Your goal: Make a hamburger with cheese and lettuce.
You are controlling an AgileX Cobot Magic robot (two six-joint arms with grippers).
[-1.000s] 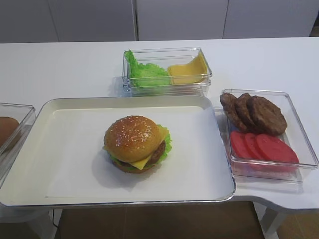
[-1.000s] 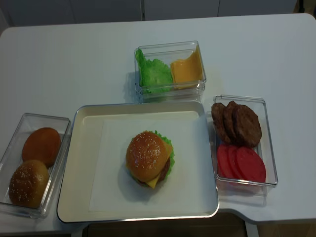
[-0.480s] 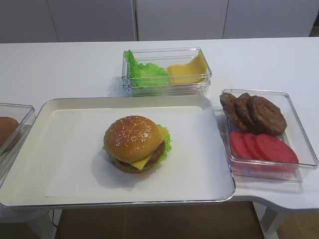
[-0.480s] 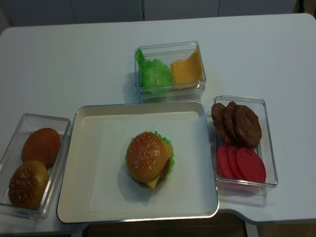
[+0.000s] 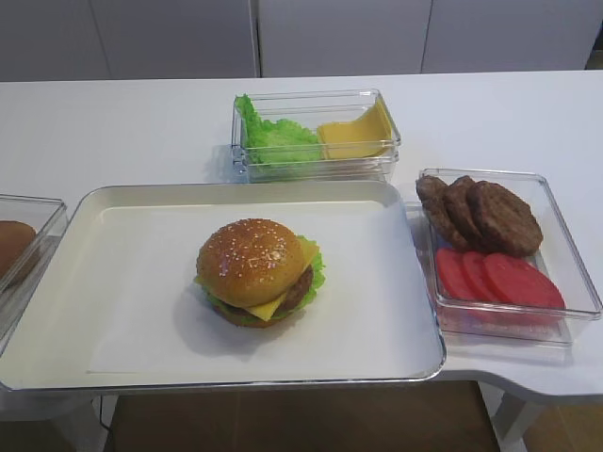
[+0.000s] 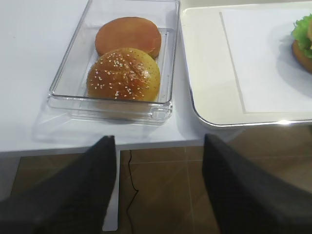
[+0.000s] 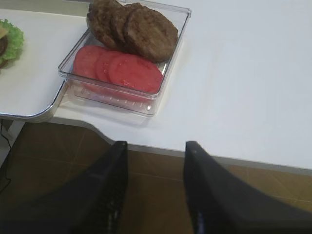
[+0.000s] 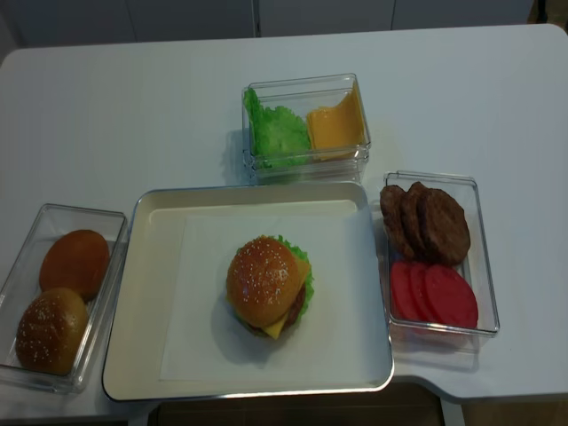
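The hamburger (image 5: 256, 273) (image 8: 268, 286) stands assembled in the middle of the white tray (image 5: 141, 202), sesame bun on top. A corner of the cheese (image 5: 268, 306) pokes out at the front. The lettuce (image 5: 314, 273) frills out at its right side, and its edge shows in the right wrist view (image 7: 10, 41). Neither gripper shows in the overhead views. My right gripper (image 7: 156, 146) hangs off the table's front edge below the patty box, jaws apart and empty. Below the bun box my left gripper (image 6: 159, 139) also hovers over the floor, jaws wide and empty.
A clear box of lettuce leaves and cheese slices (image 8: 306, 124) stands behind the tray. To the right, a box (image 8: 435, 257) holds patties and tomato slices. Left of the tray, another box (image 6: 126, 63) holds a plain bun and a sesame bun.
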